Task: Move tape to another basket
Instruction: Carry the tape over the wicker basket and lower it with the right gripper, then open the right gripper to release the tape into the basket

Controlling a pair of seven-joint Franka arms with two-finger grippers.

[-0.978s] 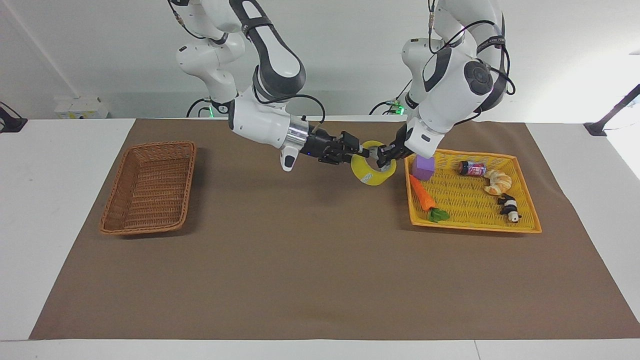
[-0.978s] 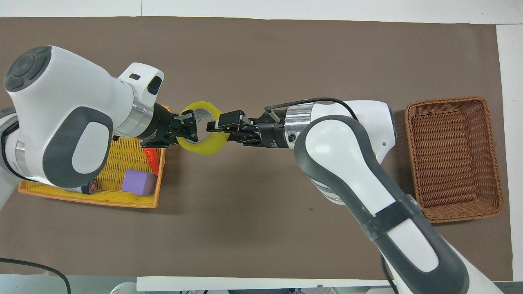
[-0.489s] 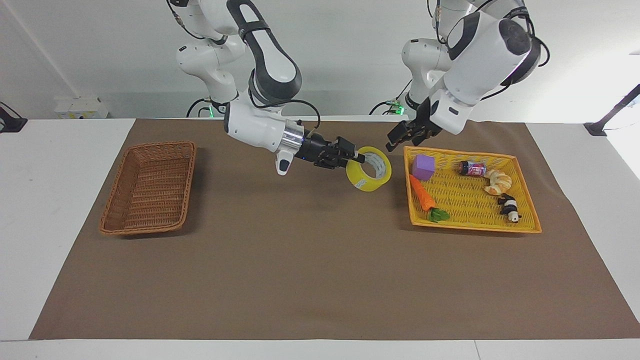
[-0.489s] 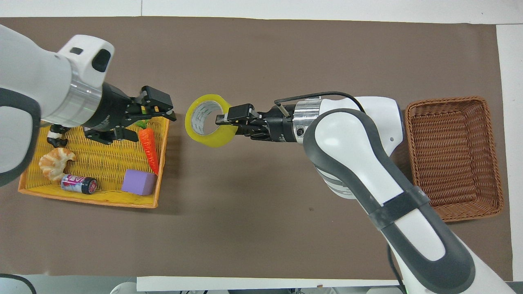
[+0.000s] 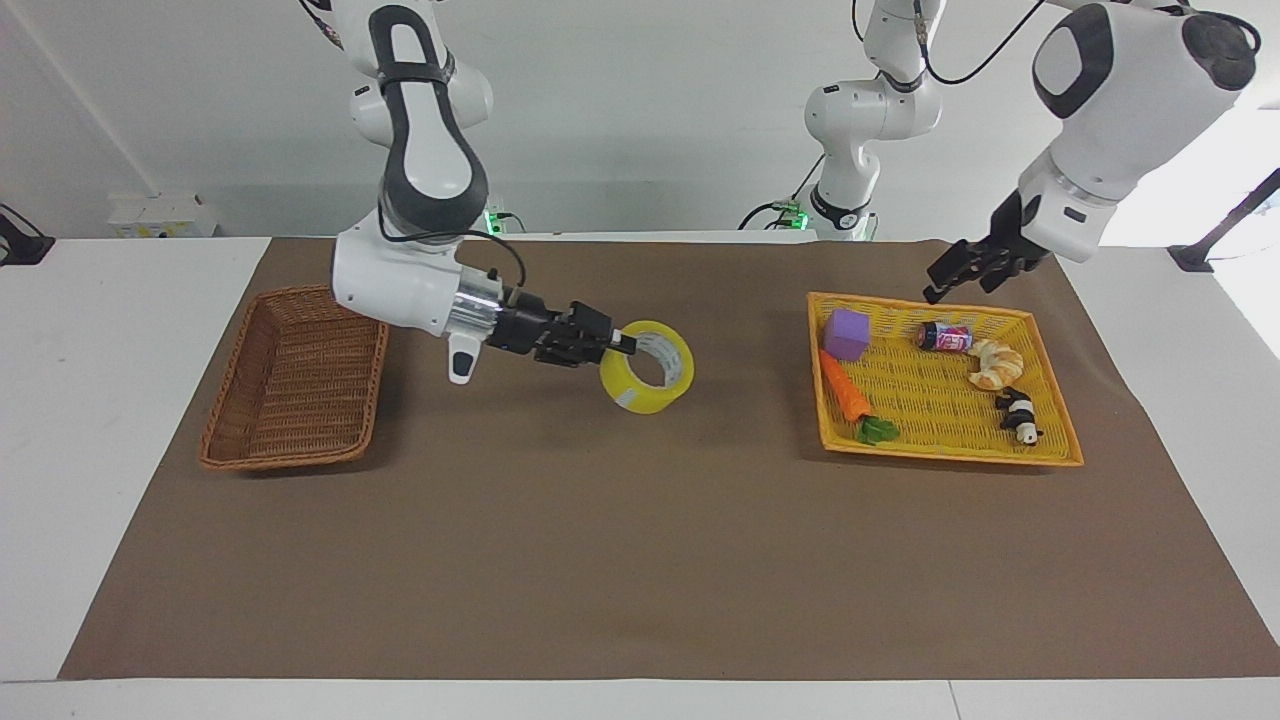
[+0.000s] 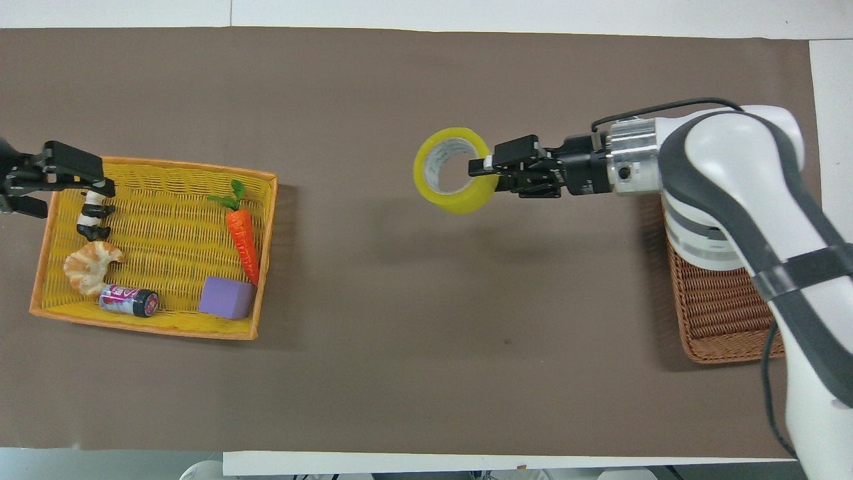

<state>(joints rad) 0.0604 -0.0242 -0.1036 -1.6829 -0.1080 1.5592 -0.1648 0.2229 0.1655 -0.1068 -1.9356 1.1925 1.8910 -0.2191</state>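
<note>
The wide roll of translucent yellow packing tape is held by its wall in the clamped right end effector, raised over the brown paper-covered surface between the two containers. The brown woven wicker rectangular basket lies at the right arm's end, partly covered by that arm in the overhead view. The left end effector, with fingers spread and nothing held, is seen over the corner of the bright yellow-orange flat woven tray.
</note>
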